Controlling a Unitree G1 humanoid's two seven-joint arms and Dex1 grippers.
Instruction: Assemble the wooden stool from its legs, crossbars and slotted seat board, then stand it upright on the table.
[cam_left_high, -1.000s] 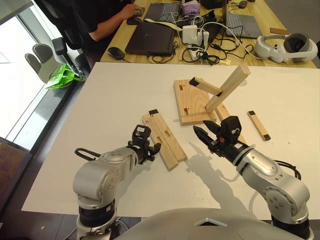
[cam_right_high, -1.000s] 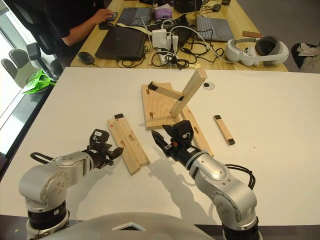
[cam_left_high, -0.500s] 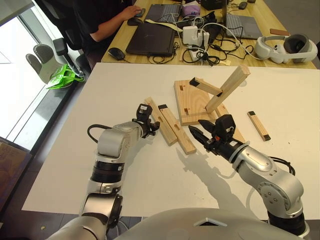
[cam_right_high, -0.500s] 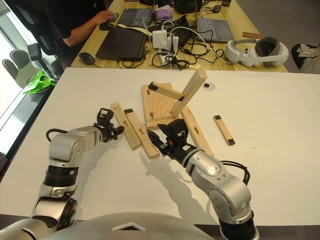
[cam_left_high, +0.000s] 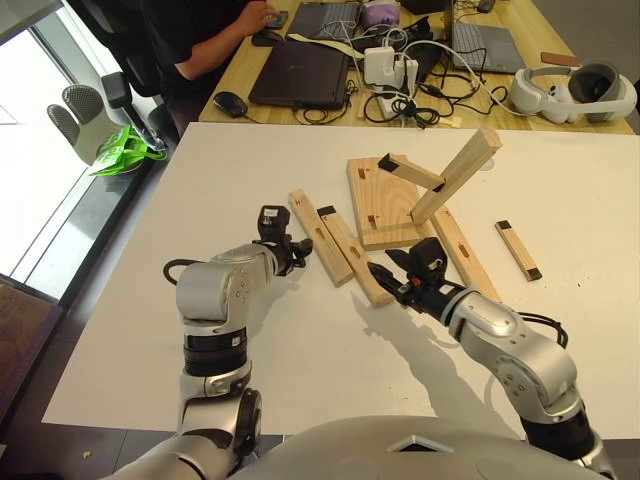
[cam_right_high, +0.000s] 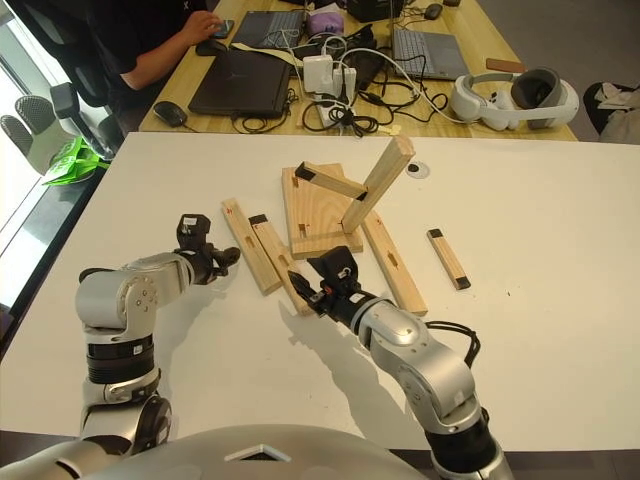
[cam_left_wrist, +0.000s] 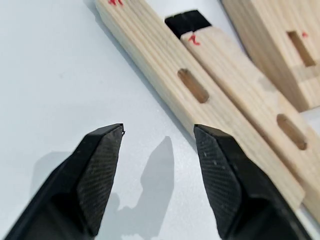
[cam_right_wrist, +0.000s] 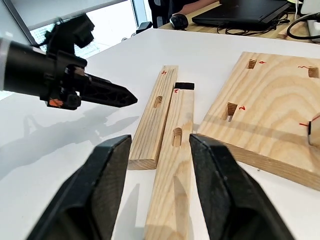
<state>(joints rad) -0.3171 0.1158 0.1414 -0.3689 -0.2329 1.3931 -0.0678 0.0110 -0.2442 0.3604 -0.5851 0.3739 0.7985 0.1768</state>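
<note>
**White Table, Stool Partly Assembled**

The white table (cam_left_high: 250, 380) stands against a cluttered wooden desk (cam_left_high: 520, 35). The seat board (cam_left_high: 372, 205) lies flat mid-table. Two loose legs (cam_left_high: 322, 238) lie just beside it. The left gripper (cam_left_wrist: 159, 130) is spread and empty next to them. The right gripper (cam_right_wrist: 160, 142) is spread over one leg's end.

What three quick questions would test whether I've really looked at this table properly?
1. True or false: the left gripper is clamped on a wooden leg.
2. How many loose legs lie side by side just to the robot's left of the seat board? A one, B two, C four.
3. Fill in: the short crossbar lies on the robot's ___ side of the seat board.
Key: 1 false, it is open beside them; 2 B; 3 right.
</note>
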